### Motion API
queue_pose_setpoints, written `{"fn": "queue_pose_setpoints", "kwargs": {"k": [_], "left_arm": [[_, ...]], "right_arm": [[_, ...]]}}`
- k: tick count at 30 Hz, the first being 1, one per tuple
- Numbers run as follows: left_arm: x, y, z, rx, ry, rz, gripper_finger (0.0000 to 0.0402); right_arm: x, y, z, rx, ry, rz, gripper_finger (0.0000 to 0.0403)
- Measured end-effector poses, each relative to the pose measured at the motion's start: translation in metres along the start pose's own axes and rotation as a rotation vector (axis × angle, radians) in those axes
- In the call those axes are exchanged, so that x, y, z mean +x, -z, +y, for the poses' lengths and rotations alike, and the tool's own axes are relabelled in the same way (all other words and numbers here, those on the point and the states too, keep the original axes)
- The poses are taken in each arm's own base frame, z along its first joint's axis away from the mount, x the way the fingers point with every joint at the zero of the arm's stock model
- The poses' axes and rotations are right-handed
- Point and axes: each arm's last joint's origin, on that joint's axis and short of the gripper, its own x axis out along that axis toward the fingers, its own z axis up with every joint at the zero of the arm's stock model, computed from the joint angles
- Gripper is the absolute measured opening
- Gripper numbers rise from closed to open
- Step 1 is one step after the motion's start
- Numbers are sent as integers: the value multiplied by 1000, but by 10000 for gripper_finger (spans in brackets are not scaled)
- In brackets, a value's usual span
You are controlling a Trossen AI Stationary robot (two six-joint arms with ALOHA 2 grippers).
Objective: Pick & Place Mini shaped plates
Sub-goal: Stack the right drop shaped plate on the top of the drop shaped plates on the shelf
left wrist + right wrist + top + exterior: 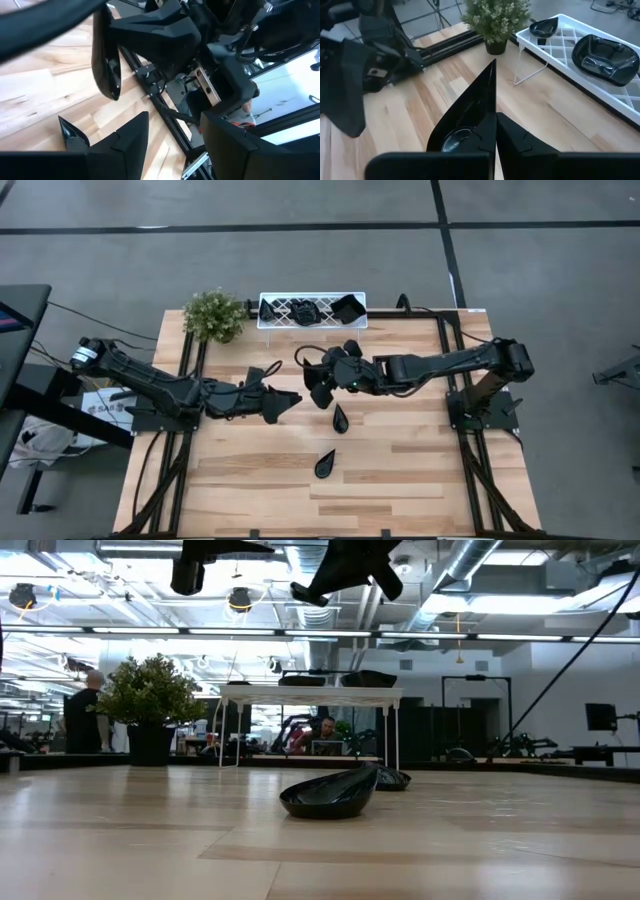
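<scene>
- Tray (300, 297) at the desk's (400, 480) far edge, plant (214, 314) left of it.
- Two plates (338, 419) (325, 464) lie mid-desk, one nearer the front.
- Dishes (347, 308) sit in the tray.

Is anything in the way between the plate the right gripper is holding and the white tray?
Nothing visible. The right gripper holds a black plate above the table; only bare wood lies between it and the white tray, with the plant off beside it.

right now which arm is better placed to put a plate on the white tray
Right. The right pincer is already shut on a mini shaped plate, lifted above the table and close to the white tray. The left pincer is open and empty.
</scene>
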Motion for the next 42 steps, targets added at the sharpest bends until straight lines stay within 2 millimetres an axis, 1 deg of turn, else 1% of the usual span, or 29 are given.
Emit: {"fn": "queue_pose_setpoints", "kwargs": {"k": [5, 8, 12, 16, 22, 30, 33, 39, 42], "left_arm": [[2, 1, 7, 59, -55, 21, 182], [1, -2, 11, 69, -90, 25, 182], [-5, -11, 9, 52, -73, 2, 182], [-12, -17, 7, 70, -73, -39, 182], [-11, -22, 12, 75, -117, -60, 182], [-11, -21, 12, 55, -122, -53, 182], [-9, -18, 13, 55, -129, -48, 182], [6, -3, 19, 3, -168, -20, 182], [12, 1, 20, -11, -166, -21, 182]], "right_arm": [[-3, 0, 1, -12, -4, 4, 0], [-3, 1, 0, -20, 1, 16, 0], [-3, 1, 1, -17, -25, 22, 0], [-3, 0, 2, -11, -30, 13, 0], [-3, 0, 2, -10, -30, 11, 0], [-4, 0, 4, -8, -40, 4, 0], [-6, 0, 6, -5, -50, -3, 0], [-8, -1, 11, 3, -71, -25, 0], [-8, -1, 11, 3, -70, -24, 0]]}}
